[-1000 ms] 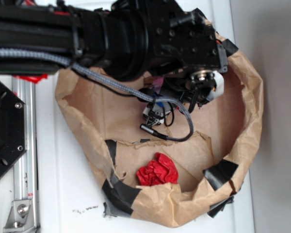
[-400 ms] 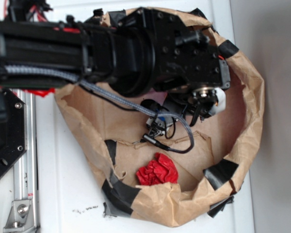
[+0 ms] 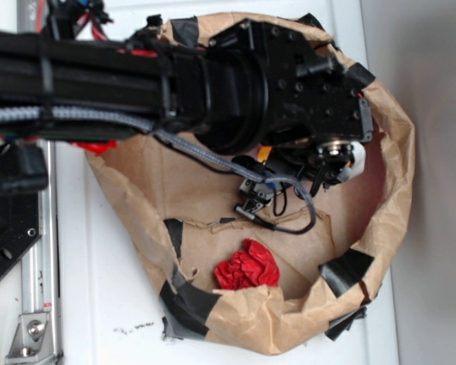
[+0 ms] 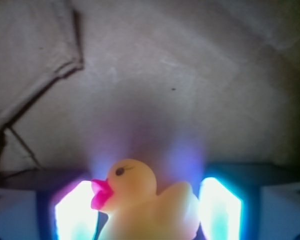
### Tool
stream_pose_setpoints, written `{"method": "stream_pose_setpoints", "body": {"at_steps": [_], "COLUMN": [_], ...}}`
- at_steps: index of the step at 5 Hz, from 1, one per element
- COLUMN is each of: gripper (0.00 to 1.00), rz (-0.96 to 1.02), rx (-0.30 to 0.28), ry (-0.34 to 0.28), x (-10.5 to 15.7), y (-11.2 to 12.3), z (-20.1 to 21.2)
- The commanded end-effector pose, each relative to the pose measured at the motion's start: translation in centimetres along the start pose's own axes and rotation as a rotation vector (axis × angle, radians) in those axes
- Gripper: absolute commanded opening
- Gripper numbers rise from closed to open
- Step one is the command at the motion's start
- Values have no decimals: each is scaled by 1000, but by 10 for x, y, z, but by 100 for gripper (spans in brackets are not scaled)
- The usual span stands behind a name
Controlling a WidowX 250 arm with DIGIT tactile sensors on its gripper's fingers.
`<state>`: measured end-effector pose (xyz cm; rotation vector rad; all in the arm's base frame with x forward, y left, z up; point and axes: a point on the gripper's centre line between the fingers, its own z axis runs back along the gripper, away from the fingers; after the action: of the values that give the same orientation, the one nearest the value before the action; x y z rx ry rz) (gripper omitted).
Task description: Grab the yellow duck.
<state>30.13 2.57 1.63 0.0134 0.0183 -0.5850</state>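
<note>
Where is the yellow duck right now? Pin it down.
In the wrist view the yellow duck sits at bottom centre between the gripper fingers, over brown paper; the exterior view hides most of it.

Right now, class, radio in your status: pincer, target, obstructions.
Pincer open, fingers either side. Small yellow rubber duck between them, ungripped. Crumpled red wad well clear.

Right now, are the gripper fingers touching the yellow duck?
Cannot tell. In the wrist view the yellow duck sits between the two glowing fingers of the gripper, but glare and blur hide whether a gap remains.
</note>
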Motion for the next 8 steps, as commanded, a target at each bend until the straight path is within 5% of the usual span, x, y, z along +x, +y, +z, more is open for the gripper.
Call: {"method": "stream_pose_setpoints", "body": {"at_steps": [1, 3, 4, 5, 7, 8], "gripper": [0, 0, 0, 0, 0, 0], "rz": [13, 32, 109, 313, 556, 577], "rx": [23, 35, 30, 86, 96, 78], "ry": [-19, -42, -110, -125, 2, -17], "x": [2, 0, 1, -2, -11, -16], "y": [-1, 1, -3, -13, -12, -18], "z": [9, 24, 75, 125, 156, 156]}}
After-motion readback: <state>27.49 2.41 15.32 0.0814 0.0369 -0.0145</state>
